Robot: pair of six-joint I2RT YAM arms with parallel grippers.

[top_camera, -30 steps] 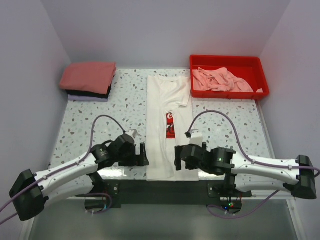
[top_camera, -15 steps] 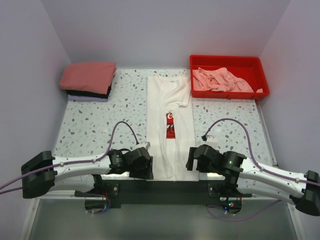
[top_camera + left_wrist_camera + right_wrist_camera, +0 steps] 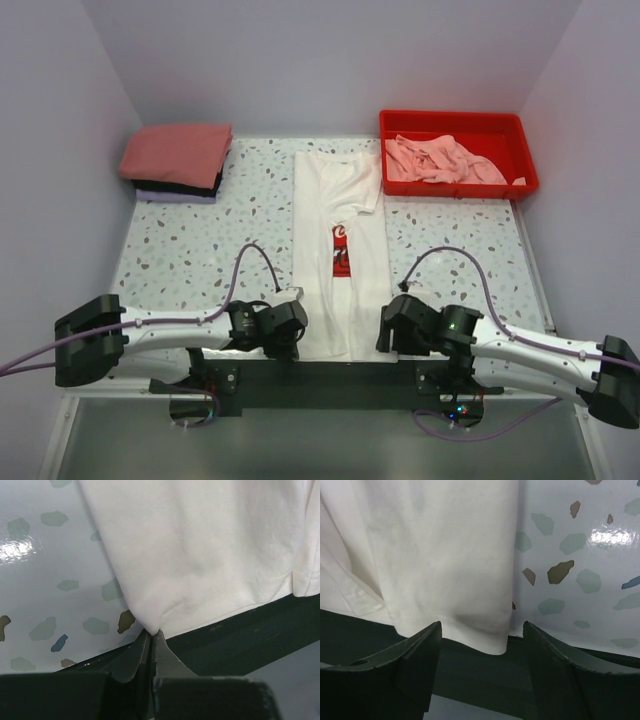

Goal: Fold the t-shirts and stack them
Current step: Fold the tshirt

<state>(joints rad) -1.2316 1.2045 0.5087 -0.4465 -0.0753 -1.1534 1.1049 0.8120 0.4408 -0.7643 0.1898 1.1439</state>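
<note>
A white t-shirt [image 3: 340, 205] with a red logo print lies folded into a long strip down the middle of the table, its hem at the near edge. My left gripper [image 3: 291, 336] [image 3: 151, 632] is shut on the hem's near left corner; the white t-shirt [image 3: 200, 555] puckers where the tips pinch it. My right gripper [image 3: 389, 330] [image 3: 482, 625] stands open at the near right corner, one finger on each side of the white t-shirt [image 3: 435, 555] without touching it. Folded salmon-red, black and lavender t-shirts [image 3: 178, 160] are stacked at the far left.
A red tray [image 3: 455, 118] at the far right holds crumpled light pink t-shirts [image 3: 440, 162]. A black bar [image 3: 330, 380] runs along the near edge of the speckled table [image 3: 180, 250], right under the hem. Walls close in the left, right and back.
Both grippers have moved to the hem's near corners. The left one has shut on the left corner. The right one's jaws have narrowed but stay open.
</note>
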